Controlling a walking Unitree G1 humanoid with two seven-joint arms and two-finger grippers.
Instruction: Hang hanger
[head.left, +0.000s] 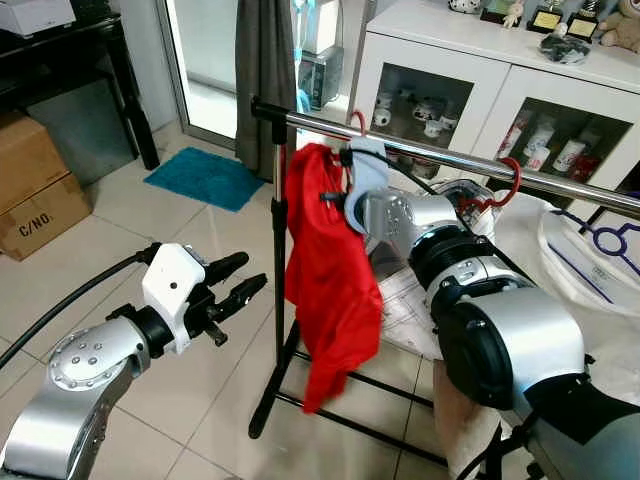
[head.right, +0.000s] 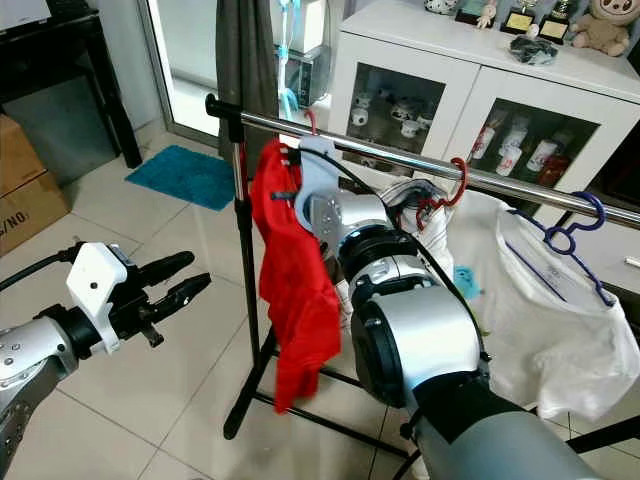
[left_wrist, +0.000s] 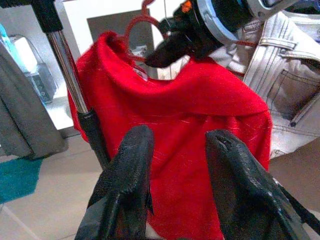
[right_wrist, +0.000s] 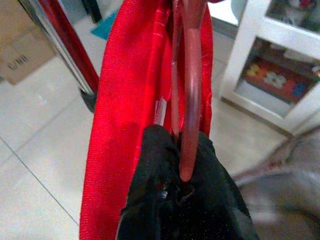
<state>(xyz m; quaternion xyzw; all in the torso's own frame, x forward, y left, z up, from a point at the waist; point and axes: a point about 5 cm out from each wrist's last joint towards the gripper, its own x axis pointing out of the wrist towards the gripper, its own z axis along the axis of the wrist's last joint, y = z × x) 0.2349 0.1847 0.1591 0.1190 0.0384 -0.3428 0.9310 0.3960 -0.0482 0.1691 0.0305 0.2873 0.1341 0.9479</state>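
Observation:
A red shirt (head.left: 325, 270) hangs on a red hanger (right_wrist: 191, 75). The hanger's hook (head.left: 357, 122) curls at the chrome rail (head.left: 450, 155) of a clothes rack; I cannot tell whether it rests on the rail. My right gripper (right_wrist: 177, 137) is shut on the hanger's neck, just under the rail and against the shirt's collar. My left gripper (head.left: 250, 275) is open with nothing in it. It is held low, left of the shirt and of the rack's upright post (head.left: 278, 250), pointing at the shirt (left_wrist: 200, 150).
Further right on the rail hang a second red hanger (head.left: 500, 185) with a pale garment and a blue hanger (head.right: 570, 235) with a white one. A white glass-door cabinet (head.left: 480, 80) stands behind. Cardboard boxes (head.left: 35, 190), a teal mat (head.left: 205, 177) and a grey curtain (head.left: 265, 70) lie to the left.

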